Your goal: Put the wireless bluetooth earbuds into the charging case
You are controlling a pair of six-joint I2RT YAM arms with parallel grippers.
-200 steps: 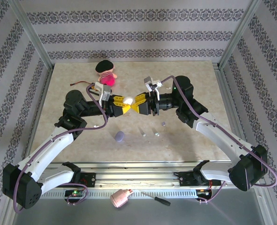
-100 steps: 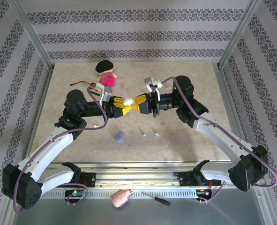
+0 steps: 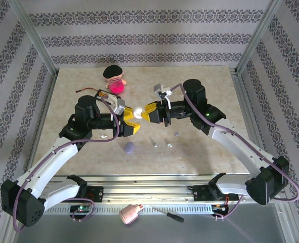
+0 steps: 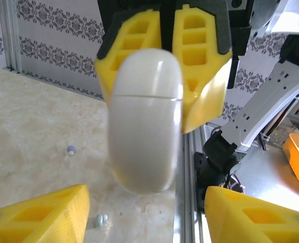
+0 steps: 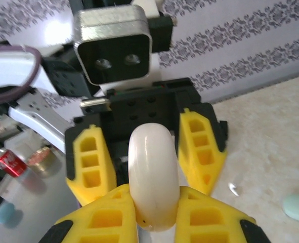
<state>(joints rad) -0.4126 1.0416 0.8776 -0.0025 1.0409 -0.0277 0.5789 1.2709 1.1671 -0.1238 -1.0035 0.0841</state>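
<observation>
Two grippers meet above the counter (image 3: pixel 215 101). I see the right gripper (image 3: pixel 144 112) clenched on the white case (image 3: pixel 137 110); the left gripper (image 3: pixel 135 121) is released, fingers flanking it.

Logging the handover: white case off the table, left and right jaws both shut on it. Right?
No: the left gripper holds its jaws open, clear of the white case, per the left wrist view. The right gripper has its jaws shut on it, off the table.

Pink doll (image 3: pixel 114 80) far back on marble table (image 3: pixel 215 96), screwdriver (image 3: pixel 169 214) near pink object (image 3: pixel 129 214)
</observation>
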